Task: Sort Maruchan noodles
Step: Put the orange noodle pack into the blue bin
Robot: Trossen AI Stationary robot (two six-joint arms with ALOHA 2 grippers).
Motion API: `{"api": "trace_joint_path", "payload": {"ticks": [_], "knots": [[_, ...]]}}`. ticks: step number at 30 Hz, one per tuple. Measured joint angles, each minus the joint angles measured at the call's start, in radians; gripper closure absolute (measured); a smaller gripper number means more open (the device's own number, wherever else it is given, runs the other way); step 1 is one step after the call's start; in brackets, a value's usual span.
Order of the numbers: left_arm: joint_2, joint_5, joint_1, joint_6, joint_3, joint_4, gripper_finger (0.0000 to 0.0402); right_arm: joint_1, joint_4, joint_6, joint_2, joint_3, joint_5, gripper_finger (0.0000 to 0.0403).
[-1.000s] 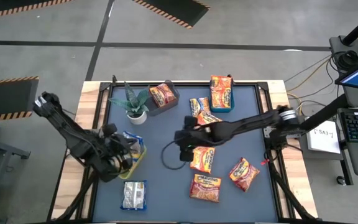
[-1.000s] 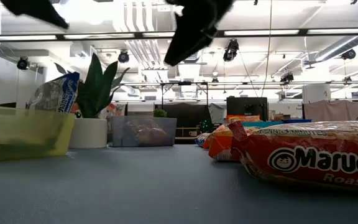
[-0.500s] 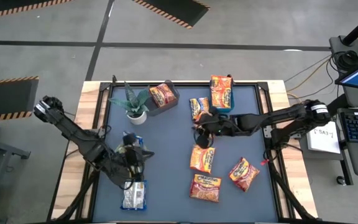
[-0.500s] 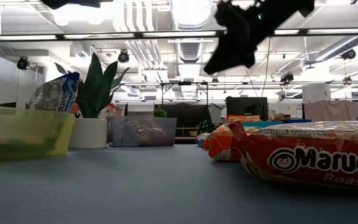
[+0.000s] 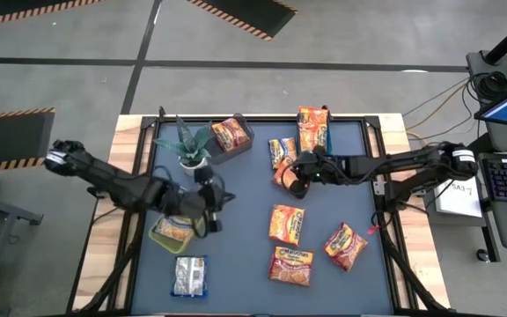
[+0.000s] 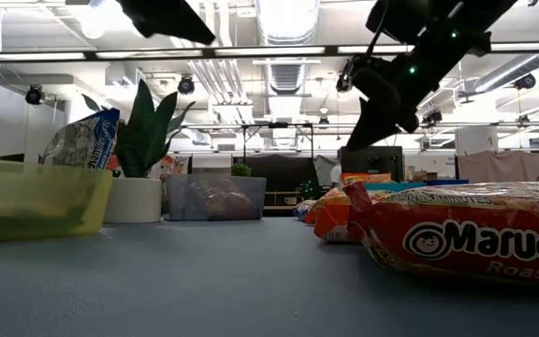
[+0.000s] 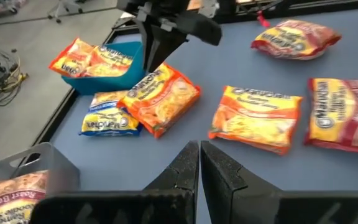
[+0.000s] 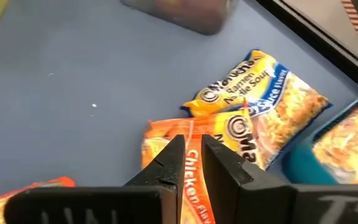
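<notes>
Several Maruchan noodles packets lie flat on the blue-grey table (image 5: 236, 220). My right gripper (image 5: 294, 179) hovers above an orange packet (image 8: 166, 140) that lies next to a yellow-and-blue one (image 8: 260, 87); only a narrow gap shows between its fingers and nothing is in it. My left gripper (image 7: 199, 163) is shut and holds nothing, just right of the yellow bin (image 5: 171, 232). More orange packets (image 5: 286, 223) (image 5: 291, 264) (image 5: 345, 245) lie toward the near right, and a whitish packet (image 5: 189, 275) at the near left.
A potted plant (image 5: 192, 150) stands at the far left. Beside it is a grey bin (image 5: 231, 134) with an orange packet inside. A blue bin (image 5: 313, 132) with orange packets sits at the far edge. A silver-blue packet (image 6: 82, 140) stands up out of the yellow bin.
My right gripper has drawn back from the table's middle toward the far right and sunk, and now hangs over the orange packet by the blue bin. My left gripper has swung from above the yellow bin toward the table's middle. No packet has moved.
</notes>
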Motion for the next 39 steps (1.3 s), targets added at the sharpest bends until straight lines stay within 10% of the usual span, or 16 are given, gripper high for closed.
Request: {"api": "trace_joint_path", "payload": {"ticks": [14, 39], "knots": [[0.005, 0.454, 0.306, 0.323, -0.049, 0.258, 0.0401, -0.341, -0.115, -0.068, -0.033, -0.017, -0.665, 0.0224], [0.310, 0.582, 0.431, 0.456, -0.049, 0.398, 0.0401, -0.316, -0.386, 0.222, -0.217, -0.098, -0.562, 0.0161]]}}
